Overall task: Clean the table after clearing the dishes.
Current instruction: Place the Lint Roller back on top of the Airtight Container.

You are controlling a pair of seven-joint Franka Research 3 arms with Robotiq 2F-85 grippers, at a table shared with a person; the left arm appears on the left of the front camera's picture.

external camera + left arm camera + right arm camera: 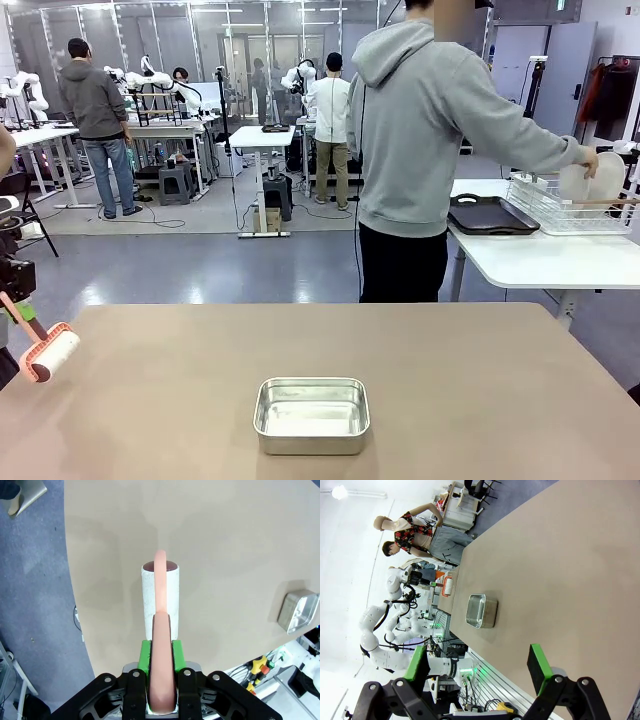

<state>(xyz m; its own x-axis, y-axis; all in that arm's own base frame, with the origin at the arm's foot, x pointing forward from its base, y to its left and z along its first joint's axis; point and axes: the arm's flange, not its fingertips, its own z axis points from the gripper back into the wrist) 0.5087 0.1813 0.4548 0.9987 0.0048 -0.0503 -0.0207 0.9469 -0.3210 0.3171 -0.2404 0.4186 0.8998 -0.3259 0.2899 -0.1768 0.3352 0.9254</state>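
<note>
1. A wide tan worktop [450, 390] fills the lower part of the front view. No plates or cutlery lie on it, so the clearing step looks finished.
2. A person [420, 150] stands past the worktop's far edge, back turned, reaching to a smaller white table [530, 262] at the right. That table carries a dark tray [490, 215] and a wire rack [575, 205]; a pale round shape in the rack may be a plate, but I cannot tell for sure.
3. A shiny rectangular metal pan [312, 414] remains on the worktop, near the middle of the near edge. It looks empty.
4. The left gripper [161, 655] has its fingers clamped tight on the pink handle of a lint roller [161, 597]. The roller's white drum hangs just above the worktop close to its left edge, and I cannot tell whether it touches the surface.
5. The right gripper [480, 662] has its fingers spread wide apart with nothing between them, held over the worktop's right side.
6. Judged from this, the wiping itself is only at its start: the roller sits at the left edge and the whole tan surface is left to cover.
7. Open room is generous. From the left edge to the right edge and up to the far edge the surface is bare; the pan is the one obstacle, and a pass along the near edge would need to steer around it.
</note>
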